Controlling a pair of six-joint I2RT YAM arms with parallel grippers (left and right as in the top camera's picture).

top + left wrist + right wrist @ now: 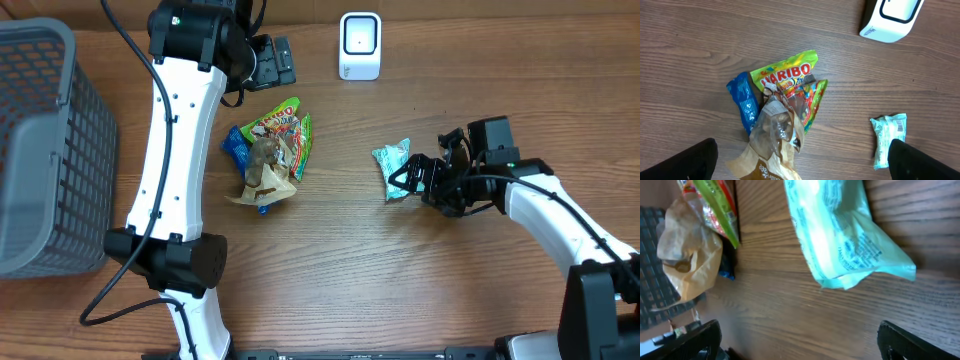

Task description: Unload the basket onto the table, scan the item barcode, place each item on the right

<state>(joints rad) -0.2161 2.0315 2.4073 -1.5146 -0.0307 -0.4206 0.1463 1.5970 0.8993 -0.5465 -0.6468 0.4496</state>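
Wooden table (400,290) holds one teal packet (392,163), one white scanner (360,45), one grey basket (45,160).

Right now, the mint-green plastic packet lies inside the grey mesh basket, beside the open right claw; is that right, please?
Not quite: the overhead view shows the mint-green plastic packet on the brown wooden table, far from the grey mesh basket. It does lie beside the open right claw.
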